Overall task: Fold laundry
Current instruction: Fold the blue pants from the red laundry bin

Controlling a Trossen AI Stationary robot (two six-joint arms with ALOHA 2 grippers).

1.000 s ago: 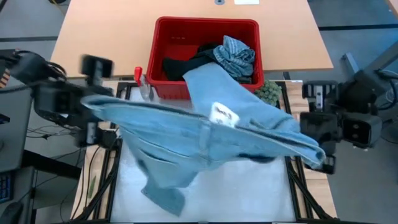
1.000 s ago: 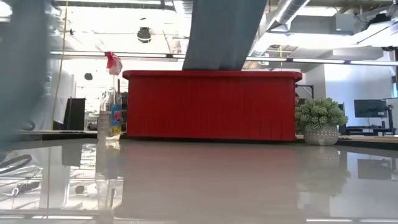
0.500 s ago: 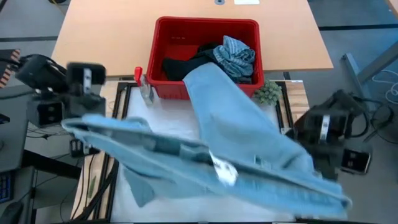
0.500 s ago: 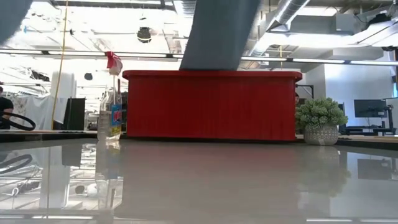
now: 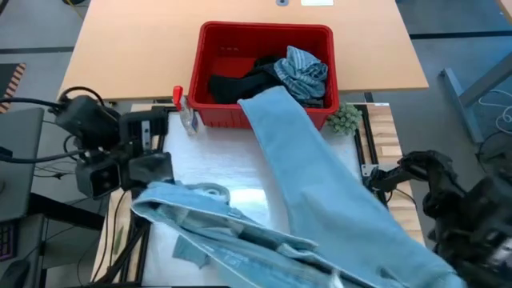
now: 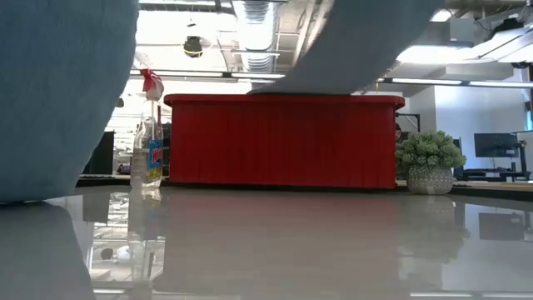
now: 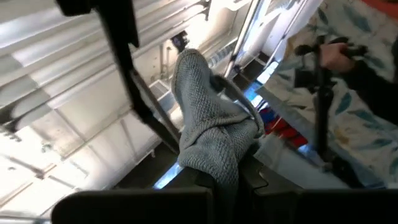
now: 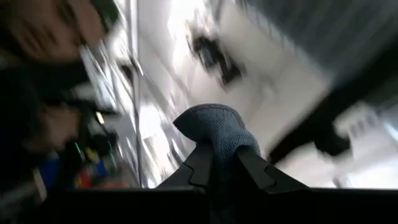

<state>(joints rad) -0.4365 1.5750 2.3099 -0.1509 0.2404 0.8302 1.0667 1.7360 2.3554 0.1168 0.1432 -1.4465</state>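
A light blue garment (image 5: 320, 184), trousers by its look, stretches slantwise over the table between my two grippers. One long leg (image 5: 276, 108) runs up to the red basket's front rim and lies on it. My left gripper (image 5: 152, 172) is shut on the band end at the table's left. My right gripper (image 8: 214, 155) is shut on the other end near the table's near right corner; in the high view the cloth and the picture's edge hide it. In the low view the cloth (image 6: 58, 100) hangs down to the tabletop on the left. My left gripper pinches a bunched fold of the light blue cloth (image 7: 211, 149) between its two fingers, at the garment's left end. Several layers stand up out of the fingers. The end is lifted, and the cloth sags away from it toward the right. My right gripper pinches a rounded fold of the same cloth (image 8: 214, 134) between its two fingers, at the garment's right end. The fold pokes out past the fingertips. What the cloth does below the hold is outside this view.
The red basket (image 5: 214, 40) stands at the table's far edge and holds a grey-blue striped garment (image 5: 302, 70) and a black one (image 5: 236, 82). A spray bottle (image 5: 186, 112) stands at its left, a small green plant (image 5: 346, 118) at its right. The white tabletop (image 5: 216, 160) shows between them.
Both grippers have moved toward the near edge, the right one much farther, and it has left the high view. The garment's held band has swung from level to slanting. Its left part now hangs to the table, while the leg has stayed on the basket.
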